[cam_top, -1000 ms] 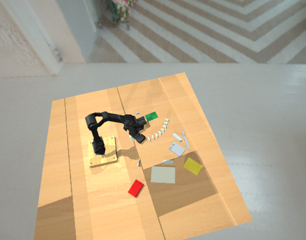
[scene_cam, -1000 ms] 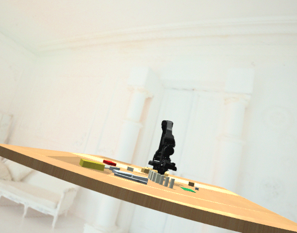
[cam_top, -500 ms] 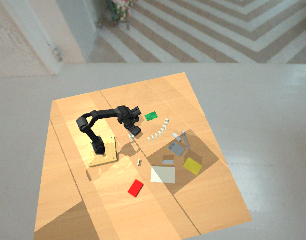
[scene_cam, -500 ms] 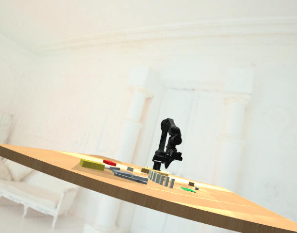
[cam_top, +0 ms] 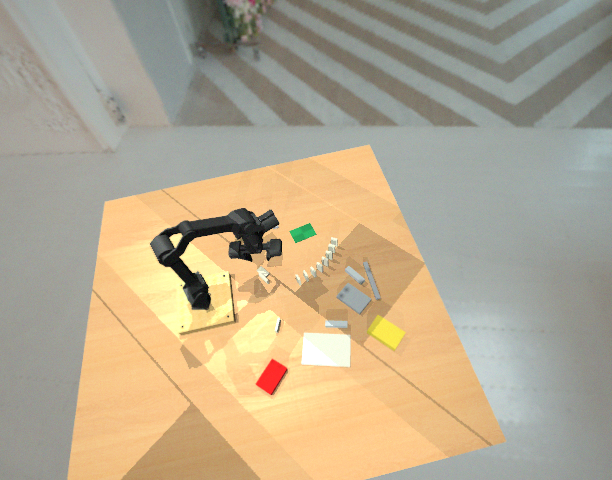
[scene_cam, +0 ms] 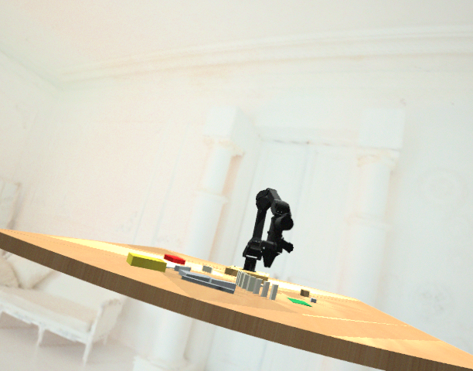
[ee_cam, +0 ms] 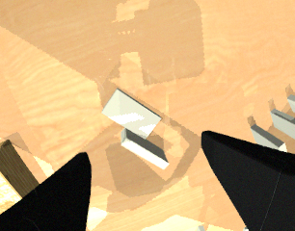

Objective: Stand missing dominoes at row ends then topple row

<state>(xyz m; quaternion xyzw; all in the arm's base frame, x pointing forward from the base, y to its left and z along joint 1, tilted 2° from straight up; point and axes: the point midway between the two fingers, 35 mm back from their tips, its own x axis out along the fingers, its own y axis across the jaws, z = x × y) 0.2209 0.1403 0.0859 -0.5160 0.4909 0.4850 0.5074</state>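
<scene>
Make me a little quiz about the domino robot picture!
1. True or false: the pincer is open and holds nothing.
2. Which colour is the flat tile nearest the far end of the standing domino row? A red, B green, C yellow.
3. Is the pincer touching the standing row?

Key: 1 true. 2 B, the green tile. 3 No, it hangs apart from the row.

A pale room with white panelled walls point(scene_cam: 109, 159) and a moulded cornice point(scene_cam: 268, 52) holds a tall white double door point(scene_cam: 308, 192) flanked by two white fluted columns point(scene_cam: 212, 207). At nine o'clock in the exterior view stands a white carved sofa point(scene_cam: 49, 315). From above, the glossy grey floor point(cam_top: 528, 232) meets a beige-and-white chevron-striped rug point(cam_top: 399, 62), with a pot of pink flowers point(cam_top: 241, 18) at twelve o'clock.
</scene>
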